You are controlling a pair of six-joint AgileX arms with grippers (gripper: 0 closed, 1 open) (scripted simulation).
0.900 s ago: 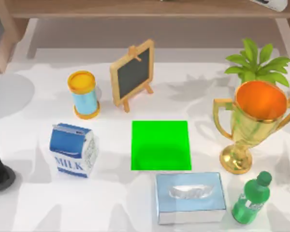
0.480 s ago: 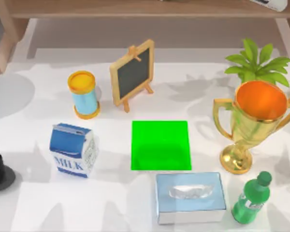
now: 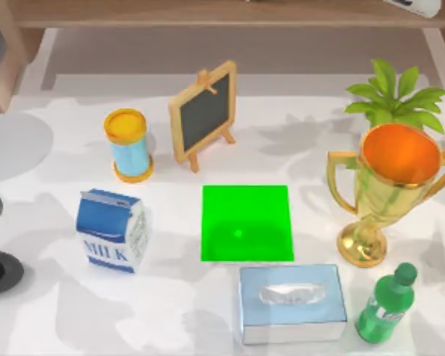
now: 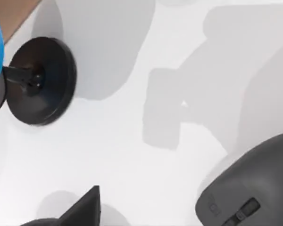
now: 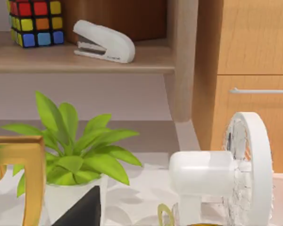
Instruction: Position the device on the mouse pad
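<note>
The mouse pad [image 3: 246,222] is a plain bright green square lying flat in the middle of the table, with nothing on it. The device [image 4: 254,188] is a dark grey computer mouse resting on the white table; the left wrist view shows it close below the camera. My left gripper [image 4: 144,219] hovers over the table beside the device, open, with one dark finger [image 4: 85,209] showing and nothing held. My right gripper [image 5: 144,219] is parked, raised near the plant, open, one finger [image 5: 85,209] in sight.
Around the pad stand a milk carton [image 3: 111,231], a silver-blue tissue box [image 3: 291,302], a gold trophy [image 3: 389,189], a green bottle [image 3: 386,304], a small blackboard [image 3: 202,113] and a blue-and-yellow can [image 3: 128,144]. A black disc-footed stand [image 4: 37,81] is near the device; a potted plant [image 3: 393,96] stands back right.
At the top view's left edge the dark upright shape has gone and a grey shape has come in. Shadows have spread over the table's left and front.
</note>
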